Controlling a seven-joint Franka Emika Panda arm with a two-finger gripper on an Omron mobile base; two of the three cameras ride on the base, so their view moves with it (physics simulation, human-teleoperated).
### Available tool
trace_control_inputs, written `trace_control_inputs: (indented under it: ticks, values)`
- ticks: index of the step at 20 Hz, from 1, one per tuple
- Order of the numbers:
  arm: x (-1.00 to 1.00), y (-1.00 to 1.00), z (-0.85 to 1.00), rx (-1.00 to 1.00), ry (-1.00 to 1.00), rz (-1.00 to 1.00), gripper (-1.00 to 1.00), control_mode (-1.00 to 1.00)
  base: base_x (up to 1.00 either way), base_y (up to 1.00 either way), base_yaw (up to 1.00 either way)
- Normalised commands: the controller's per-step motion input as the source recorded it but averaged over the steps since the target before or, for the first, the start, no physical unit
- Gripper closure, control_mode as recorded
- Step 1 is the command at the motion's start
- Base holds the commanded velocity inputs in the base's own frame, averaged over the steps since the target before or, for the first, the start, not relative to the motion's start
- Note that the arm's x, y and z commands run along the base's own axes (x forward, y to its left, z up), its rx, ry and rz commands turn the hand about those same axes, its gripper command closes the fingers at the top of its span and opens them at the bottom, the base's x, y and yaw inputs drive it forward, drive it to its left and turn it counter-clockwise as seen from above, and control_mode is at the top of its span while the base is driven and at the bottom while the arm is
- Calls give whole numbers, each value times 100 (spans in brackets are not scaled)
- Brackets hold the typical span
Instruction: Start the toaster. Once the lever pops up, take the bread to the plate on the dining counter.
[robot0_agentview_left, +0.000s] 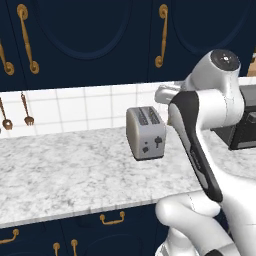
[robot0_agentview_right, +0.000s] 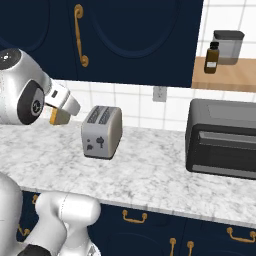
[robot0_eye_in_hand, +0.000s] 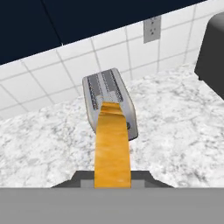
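Left base view, left edge: two brass-coloured utensils (robot0_agentview_left: 26, 111) hang on the white tiled wall (robot0_agentview_left: 85, 107), under dark navy cabinets with gold handles (robot0_agentview_left: 100, 30).

Grey-white marbled tabletop (robot0_agentview_left: 60, 170) runs across the scene. The small boxy beige-grey metal toaster (robot0_agentview_left: 145, 132) stands upright on it near the tiled wall, two slots on top, dark controls on the narrow face turned toward the camera. The small dark lever tab (robot0_agentview_left: 158, 141) sits on that face; I cannot tell its height exactly.

The white arm with dark joints (robot0_agentview_left: 200, 130) rises right of the toaster in this view and hides the hand.

Right base view: the hand (robot0_agentview_right: 60, 114) is up off the tabletop, left of the toaster (robot0_agentview_right: 102, 131) and apart from it. It is closed on the square tan bread slice with golden-brown crust (robot0_agentview_right: 59, 116); only a corner of the slice shows below the white wrist.

Hand view: the bread (robot0_eye_in_hand: 112, 146) stands edge-on between the dark fingertips (robot0_eye_in_hand: 81, 178), held above the tabletop, with the toaster (robot0_eye_in_hand: 109, 98) beyond it. The slice is out of the slots.

Further right: a white wall outlet (robot0_agentview_right: 159, 93), then a large black toaster oven (robot0_agentview_right: 222, 139) on the tabletop. Above it, a wooden shelf (robot0_agentview_right: 225, 75) carries a dark brown bottle (robot0_agentview_right: 212, 58) and a grey canister (robot0_agentview_right: 228, 47).
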Motion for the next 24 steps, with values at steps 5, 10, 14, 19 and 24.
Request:
trace_control_inputs:
  ticks: [5, 10, 14, 19, 24]
  values:
    - [-53, -22, -2, 0, 0, -1, 100, -100, 0, 0, 0]
    - [-5, -7, -24, 0, 0, 0, 100, -100, 0, 0, 0]
    - [-11, -2, -2, 0, 0, 0, 100, 100, -72, -2, -2]
    - [0, 0, 0, 0, 0, 0, 100, 100, -100, -14, -21]
    - [0, 0, 0, 0, 0, 0, 100, 100, -41, -34, -39]
